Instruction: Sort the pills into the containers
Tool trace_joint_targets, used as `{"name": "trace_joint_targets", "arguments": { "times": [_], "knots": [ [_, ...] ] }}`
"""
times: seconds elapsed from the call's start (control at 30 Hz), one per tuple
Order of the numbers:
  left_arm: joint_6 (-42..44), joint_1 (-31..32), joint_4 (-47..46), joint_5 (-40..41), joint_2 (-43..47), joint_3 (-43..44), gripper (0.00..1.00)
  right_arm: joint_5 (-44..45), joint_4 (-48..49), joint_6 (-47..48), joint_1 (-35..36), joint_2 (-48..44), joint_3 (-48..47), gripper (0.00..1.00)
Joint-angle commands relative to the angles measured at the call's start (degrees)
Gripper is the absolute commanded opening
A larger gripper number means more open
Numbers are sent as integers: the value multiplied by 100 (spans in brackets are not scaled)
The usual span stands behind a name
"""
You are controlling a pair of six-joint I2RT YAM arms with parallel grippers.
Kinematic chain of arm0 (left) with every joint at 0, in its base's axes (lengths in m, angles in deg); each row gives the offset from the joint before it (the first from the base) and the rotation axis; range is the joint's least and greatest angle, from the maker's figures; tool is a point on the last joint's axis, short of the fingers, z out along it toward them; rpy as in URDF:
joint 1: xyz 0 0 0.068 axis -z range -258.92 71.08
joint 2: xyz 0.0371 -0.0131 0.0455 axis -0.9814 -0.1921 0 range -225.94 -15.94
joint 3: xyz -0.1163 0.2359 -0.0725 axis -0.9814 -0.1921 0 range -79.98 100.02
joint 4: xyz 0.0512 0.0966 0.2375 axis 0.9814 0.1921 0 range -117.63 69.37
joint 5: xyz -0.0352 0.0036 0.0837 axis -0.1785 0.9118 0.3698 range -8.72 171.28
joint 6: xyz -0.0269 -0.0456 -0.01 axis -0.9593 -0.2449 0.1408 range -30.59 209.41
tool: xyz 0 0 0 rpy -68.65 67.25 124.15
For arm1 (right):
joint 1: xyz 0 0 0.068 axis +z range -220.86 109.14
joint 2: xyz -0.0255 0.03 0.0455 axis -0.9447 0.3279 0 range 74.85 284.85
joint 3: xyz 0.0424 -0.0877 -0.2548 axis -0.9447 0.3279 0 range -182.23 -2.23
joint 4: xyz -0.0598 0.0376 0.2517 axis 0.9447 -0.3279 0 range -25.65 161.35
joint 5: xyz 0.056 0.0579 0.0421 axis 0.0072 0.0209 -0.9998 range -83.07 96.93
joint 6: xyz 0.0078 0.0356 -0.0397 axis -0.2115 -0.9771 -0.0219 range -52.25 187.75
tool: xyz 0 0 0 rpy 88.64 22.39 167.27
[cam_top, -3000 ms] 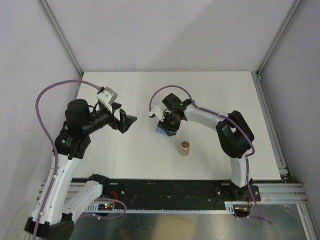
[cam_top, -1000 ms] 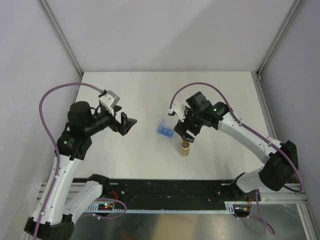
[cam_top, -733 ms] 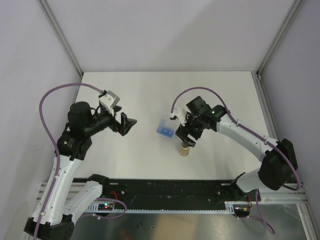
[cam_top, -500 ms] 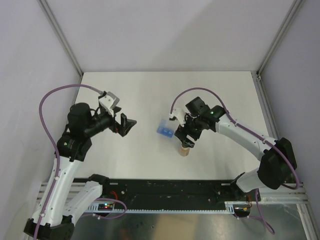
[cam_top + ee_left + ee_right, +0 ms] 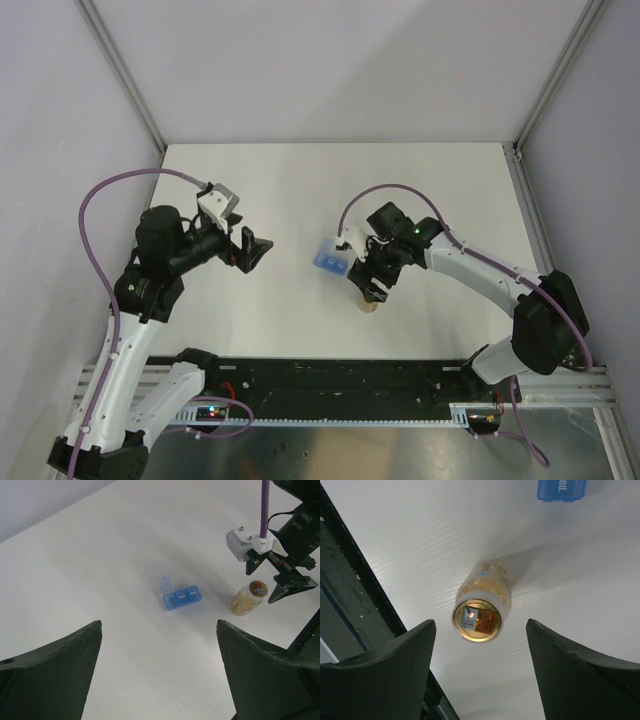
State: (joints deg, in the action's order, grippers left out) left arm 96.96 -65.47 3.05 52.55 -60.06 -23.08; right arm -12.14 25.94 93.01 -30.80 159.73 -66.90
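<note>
The light-blue pill box [image 5: 328, 258] lies mid-table; its containers [image 5: 182, 598] have closed lids, apart from one end lid [image 5: 165, 583] that stands up. The amber bottle [image 5: 246, 600] stands upright near it, with pale pills showing through its wall. A gold cap [image 5: 476, 620] covers its mouth. My right gripper [image 5: 480, 622] hangs open right above the bottle [image 5: 369, 304], one finger on each side, touching nothing. My left gripper [image 5: 159, 625] is wide open and empty, held above the table well to the left of the box [image 5: 561, 489].
The black base rail [image 5: 350, 580] runs along the near table edge, close to the bottle. White walls and metal frame posts [image 5: 125, 80] close in the table at the back and both sides.
My right gripper has come nearer and slightly left, from beside the pill box to over the bottle, and its jaws have opened wider. The left arm has stayed put.
</note>
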Motion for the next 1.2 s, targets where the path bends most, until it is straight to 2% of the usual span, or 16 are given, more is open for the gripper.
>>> {"name": "trace_joint_targets", "arguments": {
  "times": [0.0,0.37,0.7,1.03,1.17],
  "knots": [
    [88,-34,-123,29,25,-34,100,-116,213,-11,75,115,24,77],
    [107,-36,-116,60,23,-54,100,-79,296,17,110,253,46,64],
    [114,-36,-119,60,63,-67,100,-21,294,46,124,323,50,63],
    [124,-33,-119,56,82,-90,100,-17,254,63,128,382,46,57],
    [128,-36,-122,37,78,-90,100,-22,226,78,134,391,47,49]
  ]
}}
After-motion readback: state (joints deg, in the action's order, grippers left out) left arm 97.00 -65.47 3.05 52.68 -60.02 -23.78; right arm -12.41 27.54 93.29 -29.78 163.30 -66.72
